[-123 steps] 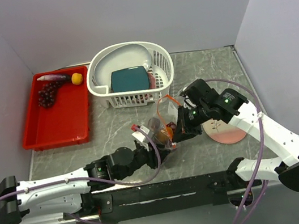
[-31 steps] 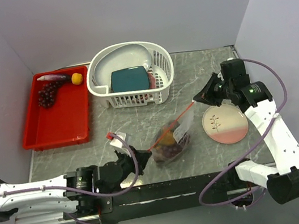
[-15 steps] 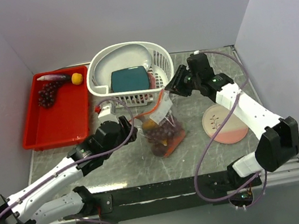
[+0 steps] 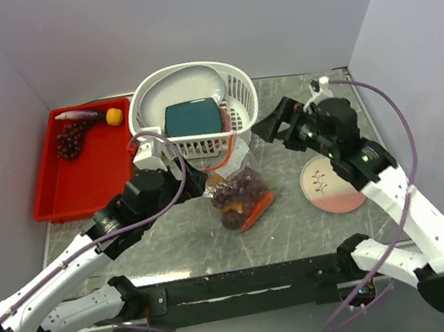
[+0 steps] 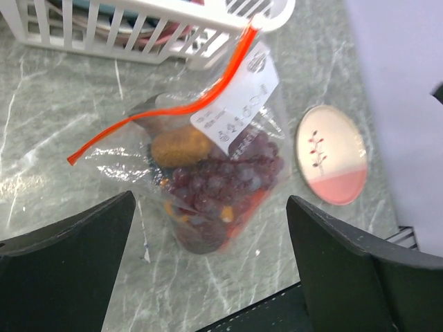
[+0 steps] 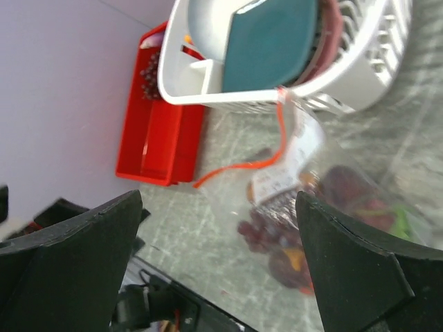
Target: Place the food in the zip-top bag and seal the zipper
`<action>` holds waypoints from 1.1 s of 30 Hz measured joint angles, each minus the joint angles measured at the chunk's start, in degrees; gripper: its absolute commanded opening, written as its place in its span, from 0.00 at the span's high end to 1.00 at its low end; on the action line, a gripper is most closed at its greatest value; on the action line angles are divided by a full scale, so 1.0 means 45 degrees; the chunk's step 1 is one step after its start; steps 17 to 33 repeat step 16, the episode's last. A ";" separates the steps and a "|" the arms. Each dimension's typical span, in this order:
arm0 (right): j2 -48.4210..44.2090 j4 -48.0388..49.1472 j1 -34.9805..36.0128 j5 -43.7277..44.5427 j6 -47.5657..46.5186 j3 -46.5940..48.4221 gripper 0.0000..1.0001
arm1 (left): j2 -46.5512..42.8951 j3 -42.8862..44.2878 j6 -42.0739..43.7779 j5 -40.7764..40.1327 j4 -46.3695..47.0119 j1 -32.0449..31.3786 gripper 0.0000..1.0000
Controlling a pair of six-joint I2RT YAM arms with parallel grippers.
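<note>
The zip-top bag (image 4: 240, 199) lies before the basket (image 4: 202, 145), tray (image 4: 88, 181) to its left, plate (image 4: 333, 185) right.

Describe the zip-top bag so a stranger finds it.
Find the white slotted basket. Just in front of it, left of the round pink plate, lies the zip-top bag. It alone is clear and crinkly, with a red-orange zipper and grapes inside.

Zip-top bag (image 6: 308, 183) blurred in right wrist view; basket (image 5: 138, 31) edge-cropped in left.

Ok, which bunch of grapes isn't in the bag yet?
The grape bunch in the red tray at far left, beside the eggplant and yellow fruit. The other bunch lies inside the zip-top bag mid-table.
</note>
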 measured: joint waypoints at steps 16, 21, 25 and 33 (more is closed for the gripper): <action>-0.2127 -0.0889 0.0015 0.1146 -0.0816 -0.1778 0.00 | 0.0112 -0.1069 0.0126 0.0748 0.0631 0.0010 0.03; -0.2127 -0.0889 0.0015 0.1146 -0.0816 -0.1778 0.00 | 0.0112 -0.1069 0.0126 0.0748 0.0631 0.0010 0.03; -0.2127 -0.0889 0.0015 0.1146 -0.0816 -0.1778 0.00 | 0.0112 -0.1069 0.0126 0.0748 0.0631 0.0010 0.03; -0.2127 -0.0889 0.0015 0.1146 -0.0816 -0.1778 0.00 | 0.0112 -0.1069 0.0126 0.0748 0.0631 0.0010 0.03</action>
